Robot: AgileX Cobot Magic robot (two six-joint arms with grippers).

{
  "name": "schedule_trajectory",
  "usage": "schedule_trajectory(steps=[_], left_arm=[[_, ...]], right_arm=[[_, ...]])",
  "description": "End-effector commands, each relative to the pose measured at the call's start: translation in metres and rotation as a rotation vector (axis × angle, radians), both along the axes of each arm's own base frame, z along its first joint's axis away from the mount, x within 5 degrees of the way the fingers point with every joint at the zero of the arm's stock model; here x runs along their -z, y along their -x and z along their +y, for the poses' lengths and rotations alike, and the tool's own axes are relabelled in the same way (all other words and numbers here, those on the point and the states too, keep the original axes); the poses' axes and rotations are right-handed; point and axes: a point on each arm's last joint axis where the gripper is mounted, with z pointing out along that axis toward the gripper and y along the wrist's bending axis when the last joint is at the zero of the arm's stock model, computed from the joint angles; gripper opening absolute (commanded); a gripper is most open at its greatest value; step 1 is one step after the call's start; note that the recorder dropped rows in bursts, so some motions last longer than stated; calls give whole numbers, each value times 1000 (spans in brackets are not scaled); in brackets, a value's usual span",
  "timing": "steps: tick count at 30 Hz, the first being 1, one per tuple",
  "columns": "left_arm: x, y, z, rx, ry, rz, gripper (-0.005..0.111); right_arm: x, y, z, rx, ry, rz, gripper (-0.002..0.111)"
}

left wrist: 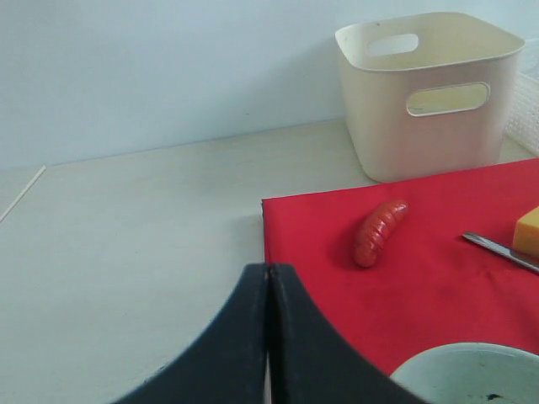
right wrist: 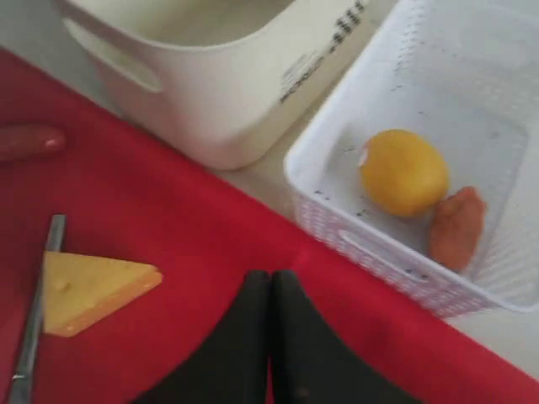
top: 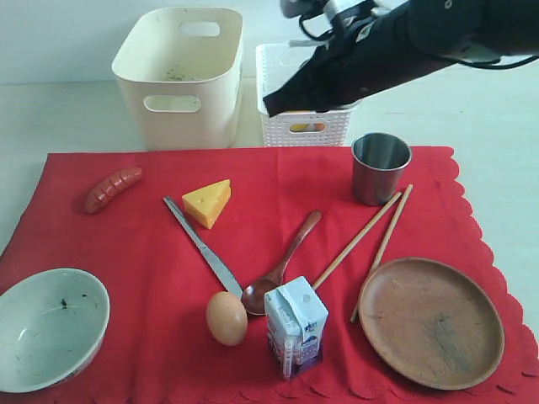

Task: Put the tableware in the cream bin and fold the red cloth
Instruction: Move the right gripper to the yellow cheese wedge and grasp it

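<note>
Red cloth (top: 152, 337) flat, long axis L-R

Pale desk (top: 50, 118): red cloth (top: 126, 252) spread flat over its near part, cream bin (top: 181, 84) and white perforated basket (top: 282, 130) side by side just behind the cloth, toward the back edge.

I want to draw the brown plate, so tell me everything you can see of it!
The round brown plate looks wooden: shallow, with a low raised rim and a darker scuffed patch near its middle. It is empty and lies flat on the red cloth, by its scalloped edge. One chopstick ends right beside its rim; whether they touch is unclear.
</note>
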Motion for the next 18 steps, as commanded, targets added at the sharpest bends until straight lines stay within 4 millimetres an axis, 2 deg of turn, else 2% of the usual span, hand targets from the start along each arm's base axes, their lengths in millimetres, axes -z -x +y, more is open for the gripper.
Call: schedule_trajectory(steps=[1,9,18], left_arm=[[0,0,0,-3,6,-9,0],[0,0,0,-3,6,-9,0],[0,0,0,-3,6,-9,0]], right_arm=[[-2,19,27,-76,-14,-27,0],[7,47,69,-204,-9,-34,0],[12,48,75,-210,-10,-43,0]])
